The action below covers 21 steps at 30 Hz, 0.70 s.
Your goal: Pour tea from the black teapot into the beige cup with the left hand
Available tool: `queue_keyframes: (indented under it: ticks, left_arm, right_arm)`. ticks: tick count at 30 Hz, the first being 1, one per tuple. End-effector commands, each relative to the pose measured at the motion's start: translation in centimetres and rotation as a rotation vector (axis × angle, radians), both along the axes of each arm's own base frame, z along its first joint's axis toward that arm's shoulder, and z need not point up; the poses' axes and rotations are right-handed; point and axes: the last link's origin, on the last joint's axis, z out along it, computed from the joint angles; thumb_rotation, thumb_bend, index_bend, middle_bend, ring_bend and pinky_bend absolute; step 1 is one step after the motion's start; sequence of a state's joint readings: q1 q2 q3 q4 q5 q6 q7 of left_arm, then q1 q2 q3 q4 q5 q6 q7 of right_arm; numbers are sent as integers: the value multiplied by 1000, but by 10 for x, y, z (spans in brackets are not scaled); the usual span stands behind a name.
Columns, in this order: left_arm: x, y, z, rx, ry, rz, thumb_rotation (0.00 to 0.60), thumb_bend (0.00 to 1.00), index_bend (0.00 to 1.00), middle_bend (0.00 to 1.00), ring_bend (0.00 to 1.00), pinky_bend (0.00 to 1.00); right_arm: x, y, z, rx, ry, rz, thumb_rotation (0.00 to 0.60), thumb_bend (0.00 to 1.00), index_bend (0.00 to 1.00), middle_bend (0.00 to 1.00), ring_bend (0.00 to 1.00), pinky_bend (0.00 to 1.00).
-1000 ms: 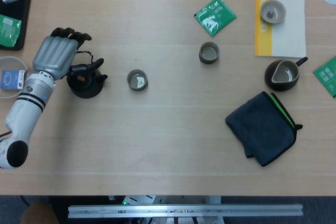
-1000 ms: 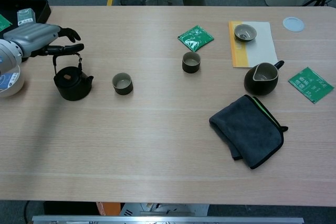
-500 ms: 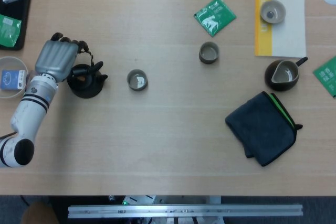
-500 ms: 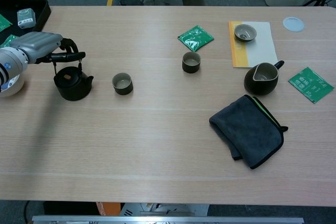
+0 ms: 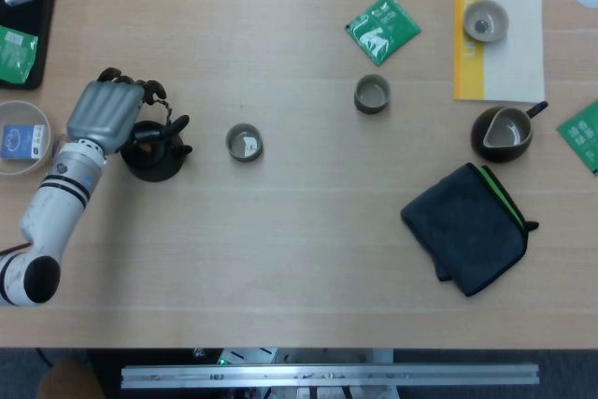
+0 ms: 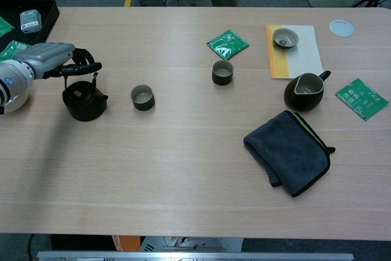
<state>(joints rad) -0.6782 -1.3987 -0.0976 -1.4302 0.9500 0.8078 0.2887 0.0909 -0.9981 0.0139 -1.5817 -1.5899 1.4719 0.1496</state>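
The black teapot (image 5: 154, 154) (image 6: 82, 101) stands on the table at the far left. My left hand (image 5: 105, 111) (image 6: 44, 58) is over its left side, fingers curled around the wire handle, thumb reaching over the lid. A small cup (image 5: 244, 143) (image 6: 142, 97), dark outside and beige inside, stands just right of the teapot. A paler beige cup (image 5: 485, 21) (image 6: 285, 38) sits on a yellow and white mat (image 5: 509, 63) at the far right. My right hand is out of sight.
Another dark cup (image 5: 372, 94) stands mid-table by a green tea packet (image 5: 382, 29). A dark pitcher (image 5: 505, 133) and a folded dark cloth (image 5: 467, 226) lie on the right. A clear bowl (image 5: 19, 137) and black tray (image 5: 19, 16) sit behind my left arm.
My left hand's fingers were spread above the handle; they have come down and curled around it. The teapot has shifted slightly.
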Motion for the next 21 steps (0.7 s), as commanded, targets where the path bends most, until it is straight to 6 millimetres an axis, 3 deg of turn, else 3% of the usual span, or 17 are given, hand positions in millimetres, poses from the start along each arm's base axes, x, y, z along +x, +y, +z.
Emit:
queue_keyframes:
  ticks: [1,12,21]
  left_arm:
    - [4,-2,3,9,-16,-15,0,149,309,349,244,115]
    - [14,-12,9,24,-24,-101,0,148,381,406,277,114]
    - [10,-22,10,32,-1,-161,0,149,419,434,294,115]
  right_arm:
    - [0,0,0,-2,-1,-1,600,8,240,313,247,178]
    - [-2,-1,0,-3,-3,-2,600,8,240,313,247,178]
    - [-3,-1,-1,-1,-4,-4,600,8,240,313,247,177]
